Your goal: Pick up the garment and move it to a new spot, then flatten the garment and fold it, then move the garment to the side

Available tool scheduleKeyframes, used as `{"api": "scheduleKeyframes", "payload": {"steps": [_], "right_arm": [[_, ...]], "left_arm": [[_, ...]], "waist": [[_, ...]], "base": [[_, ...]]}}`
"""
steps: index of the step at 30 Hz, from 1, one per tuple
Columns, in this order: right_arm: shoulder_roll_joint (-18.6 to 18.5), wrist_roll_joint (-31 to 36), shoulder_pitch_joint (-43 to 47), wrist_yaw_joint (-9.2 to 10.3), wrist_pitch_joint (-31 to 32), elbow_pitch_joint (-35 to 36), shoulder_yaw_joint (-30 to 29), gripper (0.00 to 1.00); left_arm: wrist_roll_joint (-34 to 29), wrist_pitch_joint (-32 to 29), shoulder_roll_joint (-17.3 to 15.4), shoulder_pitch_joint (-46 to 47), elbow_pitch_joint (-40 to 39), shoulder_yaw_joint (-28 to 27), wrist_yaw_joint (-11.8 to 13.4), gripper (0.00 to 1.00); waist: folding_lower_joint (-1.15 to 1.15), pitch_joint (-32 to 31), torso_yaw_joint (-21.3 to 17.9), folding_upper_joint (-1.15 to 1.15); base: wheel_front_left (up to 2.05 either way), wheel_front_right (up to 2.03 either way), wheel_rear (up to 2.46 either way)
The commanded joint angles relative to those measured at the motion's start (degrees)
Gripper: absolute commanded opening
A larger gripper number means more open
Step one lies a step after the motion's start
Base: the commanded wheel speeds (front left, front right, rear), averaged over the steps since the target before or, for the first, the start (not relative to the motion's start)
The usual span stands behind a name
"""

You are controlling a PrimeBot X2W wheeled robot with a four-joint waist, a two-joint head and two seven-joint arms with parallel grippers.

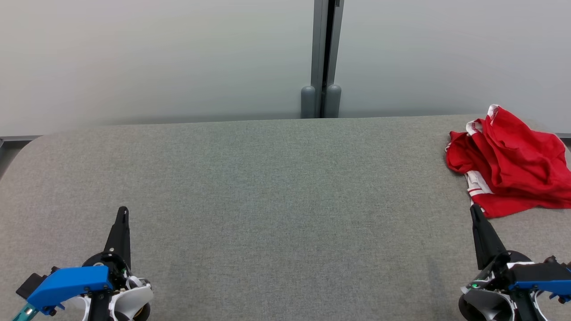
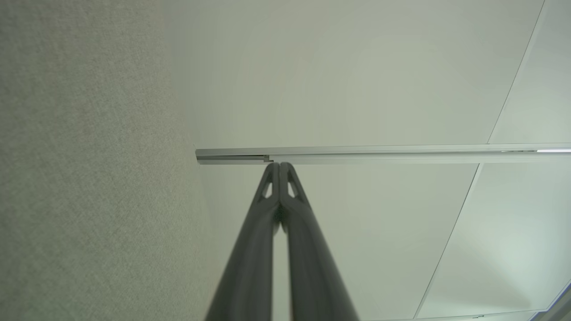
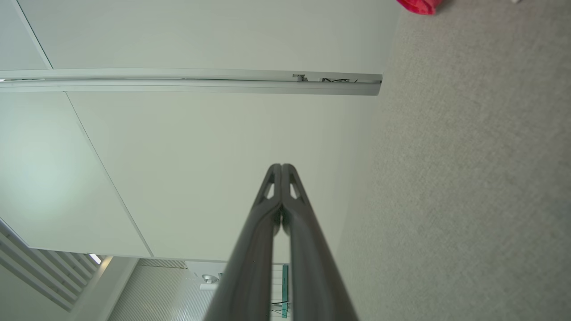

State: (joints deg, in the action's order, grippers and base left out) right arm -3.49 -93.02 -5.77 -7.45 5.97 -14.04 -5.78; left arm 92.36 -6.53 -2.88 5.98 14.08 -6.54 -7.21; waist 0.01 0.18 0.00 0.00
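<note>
We find the left gripper (image 1: 122, 213) and right gripper (image 1: 474, 209) with fingers pressed together, empty, low over the near side of the table (image 1: 267, 178), apparently staged for the pick. The red garment (image 1: 513, 160) lies crumpled far right, just beyond the right gripper; its type is unclear.

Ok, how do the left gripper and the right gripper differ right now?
The left gripper is low on the left, over the bare grey table; the right gripper is low on the right. The left is far from the red garment; the right's tip appears close to its near edge. Both are shut and empty.
</note>
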Motion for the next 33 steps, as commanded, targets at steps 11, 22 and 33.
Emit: {"api": "scheduleKeyframes", "payload": {"steps": [11, 22, 33], "right_arm": [[0.23, 0.15, -0.87, -0.06, 0.20, -0.12, -0.21, 0.00], [0.29, 0.23, -0.89, -0.06, 0.29, -0.13, -0.30, 0.00], [0.33, 0.35, -0.90, -0.06, 0.40, -0.13, -0.40, 0.00]], "left_arm": [[0.11, -0.21, 0.01, 0.58, -0.01, -0.08, -0.54, 0.00], [0.11, -0.22, 0.01, 0.58, -0.01, -0.07, -0.54, 0.00], [0.11, -0.22, 0.01, 0.58, -0.01, -0.07, -0.54, 0.00]], "waist": [[-0.01, 0.00, 0.00, 0.00], [-0.01, 0.00, 0.00, 0.00], [-0.01, 0.00, 0.00, 0.00]], "base": [[0.00, 0.00, 0.00], [0.00, 0.00, 0.00], [0.00, 0.00, 0.00]]}}
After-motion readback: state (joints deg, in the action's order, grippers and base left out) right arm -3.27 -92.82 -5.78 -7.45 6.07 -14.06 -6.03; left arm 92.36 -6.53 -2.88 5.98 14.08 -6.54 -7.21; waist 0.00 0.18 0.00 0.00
